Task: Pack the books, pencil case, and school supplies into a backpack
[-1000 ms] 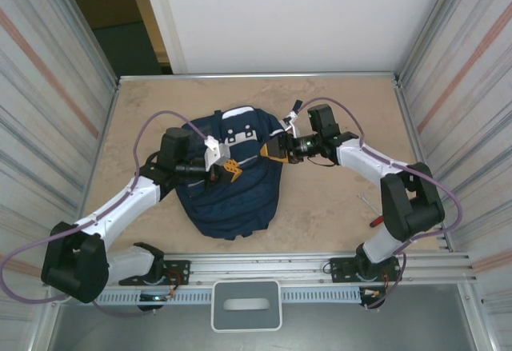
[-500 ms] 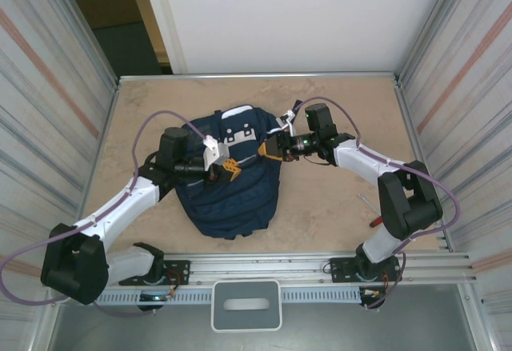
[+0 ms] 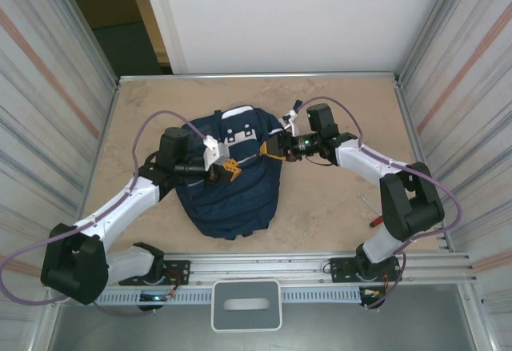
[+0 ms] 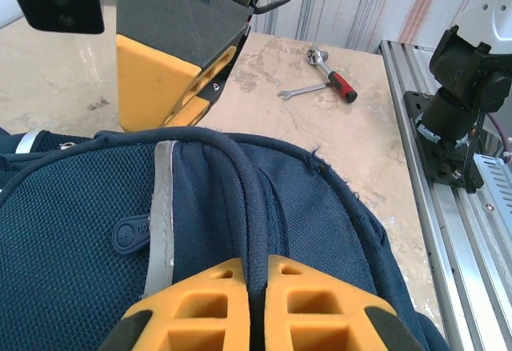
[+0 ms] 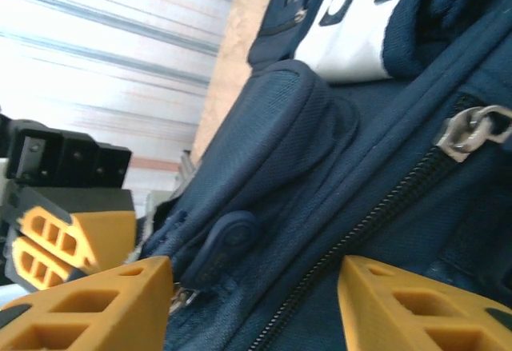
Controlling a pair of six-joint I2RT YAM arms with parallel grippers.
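The navy backpack [image 3: 232, 199] lies flat in the middle of the table, its white patches toward the far side. My left gripper [image 3: 231, 169] is over its centre, shut on a dark piped ridge of the backpack fabric [image 4: 244, 199], which runs between the orange fingers [image 4: 192, 303]. My right gripper [image 3: 269, 149] is at the bag's upper right edge, open. Its fingers [image 5: 96, 303] straddle a blue rubber zipper pull [image 5: 224, 243] and the zip line without gripping them. A metal slider [image 5: 472, 127] sits further along the zip. The books, pencil case and school supplies are out of view.
A red-handled tool [image 3: 374, 221] and a thin silver tool [image 3: 364, 201] lie on the table to the right of the backpack, near the right arm's base. An aluminium rail [image 3: 264, 269] runs along the near edge. Corrugated walls close in both sides.
My right gripper has edged left onto the backpack's edge, its jaws narrowing and then widening again. The left gripper has kept its hold and place.
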